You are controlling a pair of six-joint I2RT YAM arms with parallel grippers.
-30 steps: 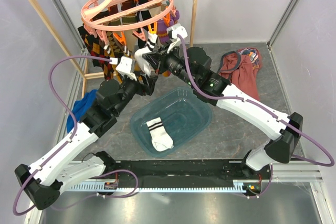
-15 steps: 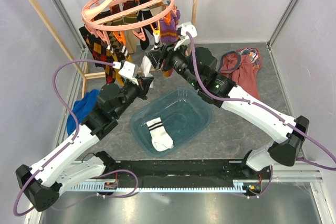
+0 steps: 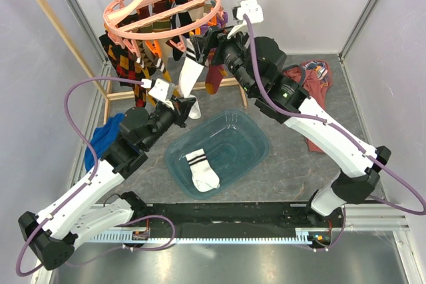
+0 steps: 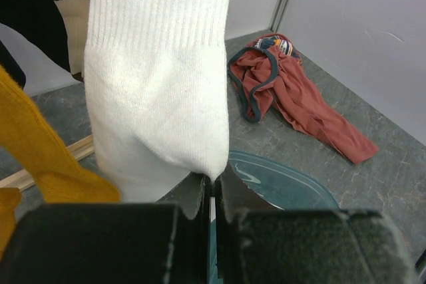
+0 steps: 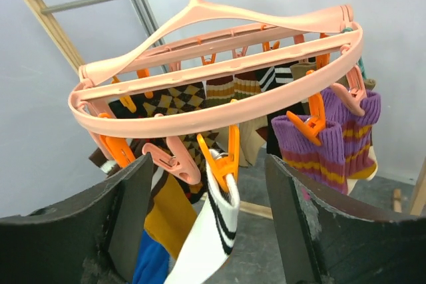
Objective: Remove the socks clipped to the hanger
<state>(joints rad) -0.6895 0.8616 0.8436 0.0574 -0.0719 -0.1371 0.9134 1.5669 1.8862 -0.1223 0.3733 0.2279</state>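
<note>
The left gripper (image 4: 213,189) was pressed together on the heel of a white black-striped sock (image 4: 160,98), which was drawn down from above it. Seen from the top view, this sock was hung from an orange clip (image 5: 224,157) at about 5 o'clock on the salmon-pink ring hanger (image 5: 219,108). In the right wrist view the clip was seen to be closed on the cuff. The right gripper (image 5: 208,177) was spread wide, with one finger at either side of that clip, apart from it, and nothing was held.

Purple striped socks (image 5: 333,147) and argyle socks (image 5: 180,98) were also clipped round the ring. Another striped sock (image 3: 202,169) lay in the teal tub (image 3: 233,144) at 6 o'clock from the hanger.

The step in hand was judged to be the freeing of the white sock, and most of the task was judged undone. For the next move, the clip's handles would need to be squeezed by the right gripper. The sock could then be pulled down towards 6 o'clock and dropped into the tub.
</note>
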